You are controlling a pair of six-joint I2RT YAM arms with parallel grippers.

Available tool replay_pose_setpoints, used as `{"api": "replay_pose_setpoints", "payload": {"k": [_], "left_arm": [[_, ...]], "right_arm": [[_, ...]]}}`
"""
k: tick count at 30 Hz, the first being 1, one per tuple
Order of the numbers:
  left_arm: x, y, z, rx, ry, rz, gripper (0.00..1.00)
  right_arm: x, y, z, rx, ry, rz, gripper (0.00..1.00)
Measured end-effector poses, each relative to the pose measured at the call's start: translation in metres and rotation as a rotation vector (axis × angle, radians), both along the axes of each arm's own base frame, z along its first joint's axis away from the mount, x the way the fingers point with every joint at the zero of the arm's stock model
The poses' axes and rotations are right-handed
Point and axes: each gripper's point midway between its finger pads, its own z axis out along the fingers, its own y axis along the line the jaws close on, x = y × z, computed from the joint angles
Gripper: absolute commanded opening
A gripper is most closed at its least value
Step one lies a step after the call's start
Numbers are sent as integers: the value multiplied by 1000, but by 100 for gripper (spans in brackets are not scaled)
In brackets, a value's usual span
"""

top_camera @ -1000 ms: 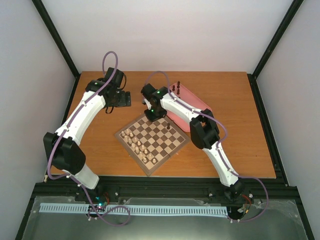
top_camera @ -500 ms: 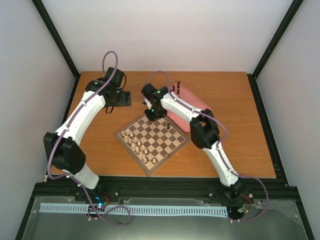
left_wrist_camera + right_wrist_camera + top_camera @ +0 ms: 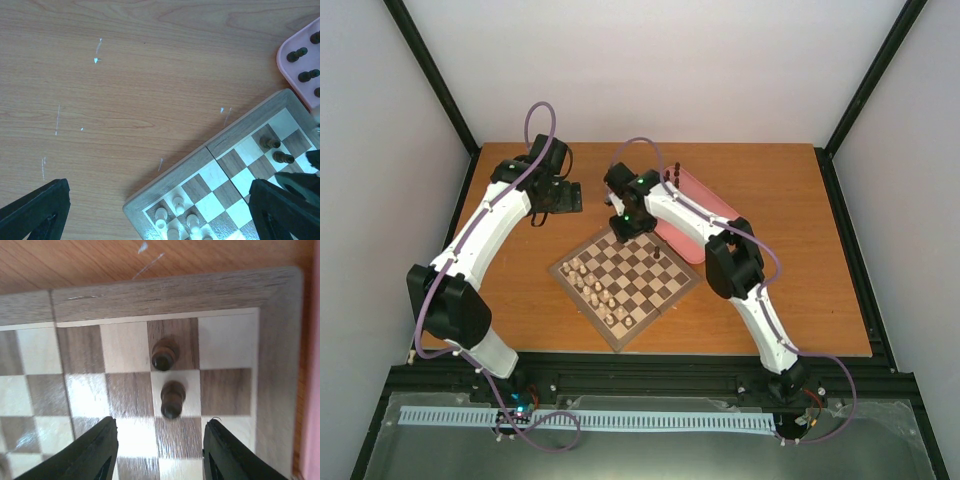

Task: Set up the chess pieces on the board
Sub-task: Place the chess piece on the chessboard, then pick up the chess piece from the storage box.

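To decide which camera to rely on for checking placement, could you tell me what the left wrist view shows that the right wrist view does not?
Only the left wrist view shows a corner of the pink tray with spare dark chessmen on it, and the pale chessmen clustered along one edge of the board. Only the right wrist view clearly shows the right gripper, open, its fingers either side of the file the placed pieces stand in. Both views show the board's corner and the two dark chessmen standing on neighbouring squares there.
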Motion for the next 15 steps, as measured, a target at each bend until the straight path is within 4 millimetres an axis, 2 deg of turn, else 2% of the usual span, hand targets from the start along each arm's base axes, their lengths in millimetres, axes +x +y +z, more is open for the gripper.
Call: {"api": "replay_pose_setpoints", "payload": {"k": [2, 5, 8, 10, 13, 15], "left_arm": [[0, 0, 0, 0, 0, 0, 100], [0, 0, 0, -1, 0, -1, 100], [0, 0, 0, -2, 1, -1, 100], [0, -1, 0, -3, 1, -1, 100], [0, -1, 0, -4, 2, -2, 100], [0, -1, 1, -4, -1, -2, 100]], "right_arm": [[0, -2, 14, 17, -17, -3, 50], [3, -10, 47, 53, -57, -20, 51], [19, -30, 84, 100, -116, -71, 50], [38, -47, 101, 122, -151, -119, 49], [67, -72, 106, 126, -180, -193, 47], [84, -83, 97, 117, -180, -230, 45]]}}
